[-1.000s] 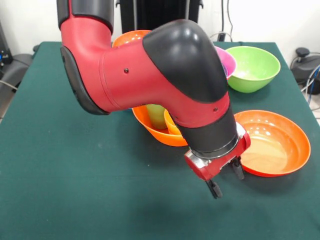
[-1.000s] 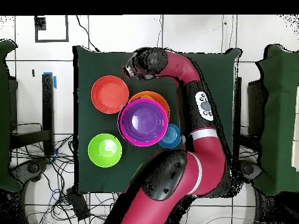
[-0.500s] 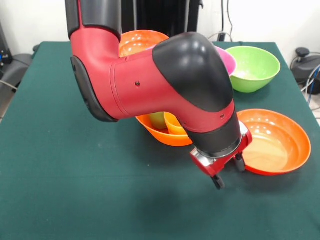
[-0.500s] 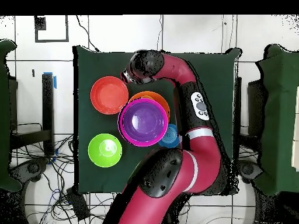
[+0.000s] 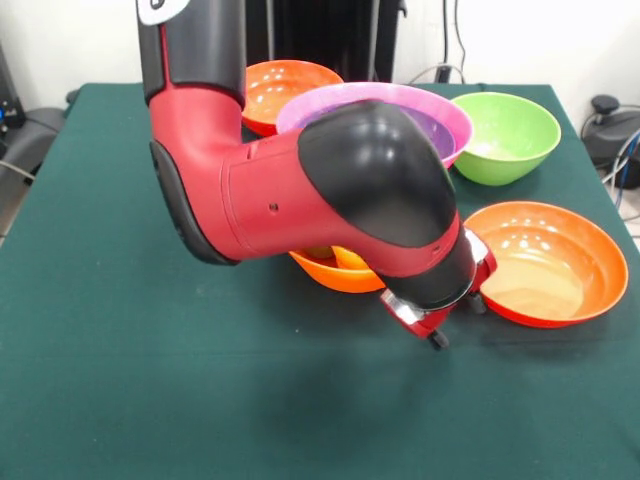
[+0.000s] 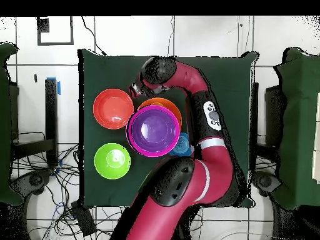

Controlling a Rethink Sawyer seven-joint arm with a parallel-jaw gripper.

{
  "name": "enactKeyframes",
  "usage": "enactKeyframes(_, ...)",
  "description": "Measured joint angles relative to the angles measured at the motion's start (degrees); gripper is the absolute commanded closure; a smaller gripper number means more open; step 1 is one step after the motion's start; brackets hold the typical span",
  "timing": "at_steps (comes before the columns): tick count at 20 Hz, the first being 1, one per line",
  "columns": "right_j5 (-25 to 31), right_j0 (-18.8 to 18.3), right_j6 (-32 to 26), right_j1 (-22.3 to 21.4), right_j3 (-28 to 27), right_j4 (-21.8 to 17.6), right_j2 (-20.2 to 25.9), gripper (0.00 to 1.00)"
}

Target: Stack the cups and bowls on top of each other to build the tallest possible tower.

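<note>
My gripper [image 5: 455, 320] hangs low over the table with its fingers apart and nothing between them. Its far finger [image 5: 476, 300] is at the left rim of a red-orange bowl [image 5: 545, 262]. In the overhead view the gripper [image 6: 134, 91] is beside that bowl [image 6: 113, 109]. A light orange bowl [image 5: 335, 275] lies under my forearm, with cups [image 5: 346, 258] inside that are mostly hidden. The large pink bowl [image 5: 445, 108] holds the purple bowl [image 6: 153, 128] and overlaps the light orange bowl [image 6: 164, 102]. A lime green bowl [image 5: 505, 135] stands at the back right.
Another red-orange bowl [image 5: 285, 85] stands at the back, behind my arm. A small blue bowl [image 6: 185, 145] shows beside the pink bowl in the overhead view. The green cloth [image 5: 150, 400] covers the table.
My gripper has moved back towards the right-hand red-orange bowl and come against its rim. That bowl has shifted a little towards the robot's side of the table. The arm has swung lower.
</note>
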Motion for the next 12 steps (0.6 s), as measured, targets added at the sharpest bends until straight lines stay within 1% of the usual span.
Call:
enactKeyframes(1, 0.19, -0.04, 0.00, 0.62, -0.43, 0.27, 0.09, 0.00)
enactKeyframes(9, -0.07, -0.19, 0.00, 1.02, -1.10, 0.77, 0.56, 0.00)
enactKeyframes(12, -2.94, -0.69, 0.00, 0.79, -0.62, 0.77, 1.21, 0.00)
